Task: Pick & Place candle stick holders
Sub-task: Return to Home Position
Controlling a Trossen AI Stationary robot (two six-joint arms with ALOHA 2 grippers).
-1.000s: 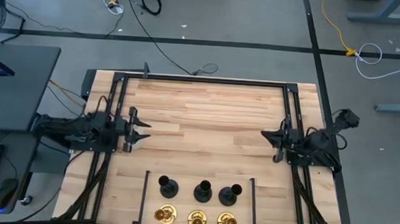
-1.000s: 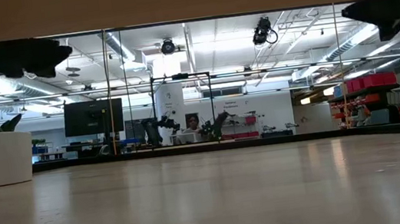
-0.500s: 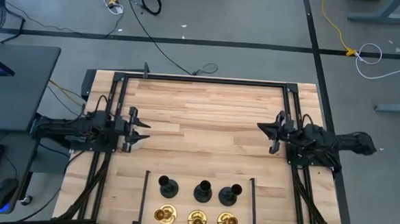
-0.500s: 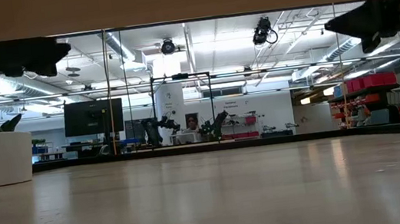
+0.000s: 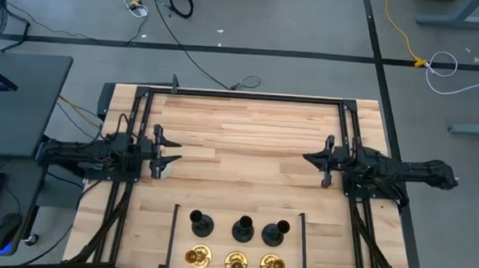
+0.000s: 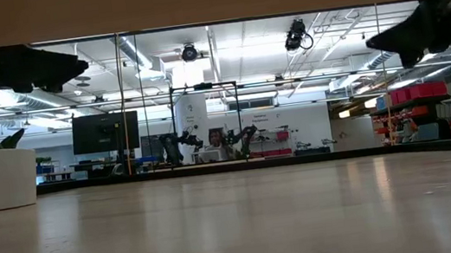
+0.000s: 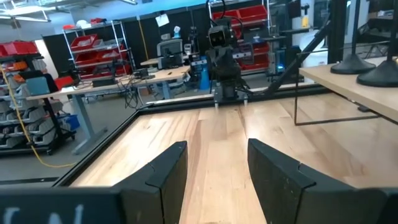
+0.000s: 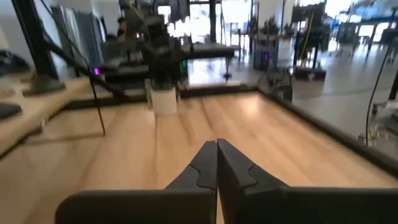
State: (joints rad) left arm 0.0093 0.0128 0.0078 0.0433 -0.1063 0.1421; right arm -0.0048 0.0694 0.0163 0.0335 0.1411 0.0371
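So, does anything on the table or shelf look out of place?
Nothing stands out. The three black candle stick holders and three brass candle stick holders stand upright in two tidy rows on the shelf. The left claw, open, and right claw, shut, wait empty at either side.

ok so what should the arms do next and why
Likely just return home. All three black holders and three brass holders stand on the shelf; the right gripper is shut on nothing, the left gripper open and empty, both at the sides of the table.
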